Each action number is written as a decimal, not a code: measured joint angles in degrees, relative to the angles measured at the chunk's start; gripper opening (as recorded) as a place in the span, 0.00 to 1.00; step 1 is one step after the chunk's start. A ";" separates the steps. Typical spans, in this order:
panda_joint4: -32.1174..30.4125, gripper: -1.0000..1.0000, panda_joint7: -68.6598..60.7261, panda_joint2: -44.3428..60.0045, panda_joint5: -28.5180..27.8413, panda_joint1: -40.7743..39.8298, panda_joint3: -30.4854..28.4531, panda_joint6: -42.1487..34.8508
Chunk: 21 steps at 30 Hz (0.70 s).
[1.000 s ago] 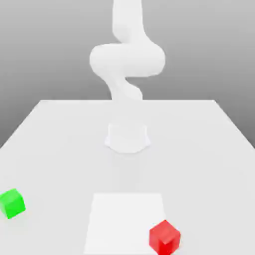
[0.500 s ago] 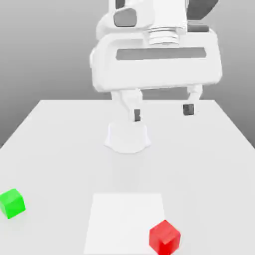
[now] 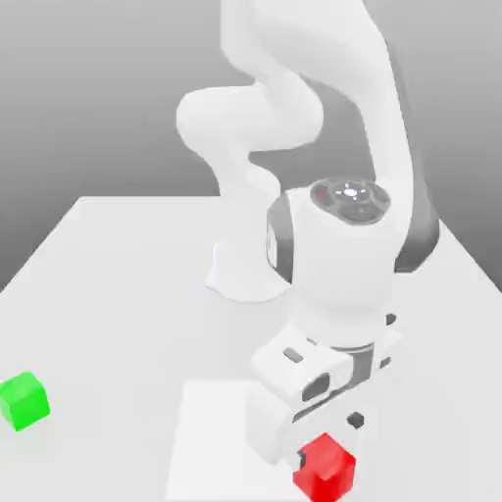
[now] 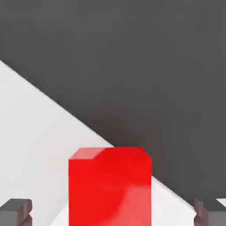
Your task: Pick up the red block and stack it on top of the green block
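We judge the step in hand to be the reach for the pick: the white two-finger gripper (image 4: 112, 212) hangs low over the small bright red cube with plain matte faces (image 3: 325, 468), and nothing is grasped yet. In the hand view the red cube (image 4: 110, 185) sits squarely between the two dark fingertips (image 4: 16, 211), with bare space on both sides of it, so we read the pincer as spread wide, clear of the cube and holding nothing. In the exterior view the red cube rests on the white table (image 3: 118, 284), at the corner of a paler square patch (image 3: 221, 431) near the front edge, toward the exterior view's right, with the gripper's body just above and behind it. The small bright green cube with plain matte faces (image 3: 24, 399) stands well apart, near the table's edge on the exterior view's left. The next move, as we see it, calls for a short further descent until the fingertips flank the cube's sides, then a closing squeeze, a lift, and a carry across the table to the green cube. The red cube looks sharp-edged and evenly coloured, its top face lighter than its front, and it sits flat and upright, turned slightly so that a corner faces the exterior camera.
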 joint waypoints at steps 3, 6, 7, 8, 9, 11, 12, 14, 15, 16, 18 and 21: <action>0.17 0.00 -0.06 1.16 0.07 -0.07 0.09 0.95; 0.18 0.00 -0.02 1.16 0.03 -0.10 0.11 0.88; 0.26 0.00 -0.05 1.74 0.07 -0.13 0.16 1.38; 0.14 0.00 -0.01 0.99 -0.01 -0.09 0.11 0.75; -0.08 0.00 0.08 -0.42 -0.14 -0.02 0.02 -0.44; -0.66 0.00 0.28 -4.08 -0.41 0.14 -0.19 -3.52; -0.98 0.00 0.43 -6.07 -0.61 0.08 -0.18 -5.16; -1.43 0.00 0.11 -8.51 -0.33 -1.55 -1.64 -7.19; -1.58 0.00 -0.23 -9.10 -0.01 -3.00 -2.90 -7.65; -1.73 0.00 -0.60 -9.59 0.35 -4.52 -4.26 -8.03; -2.01 0.00 -1.33 -10.40 1.03 -7.58 -6.99 -8.63; -2.42 0.00 -2.38 -11.51 1.99 -12.21 -11.25 -9.48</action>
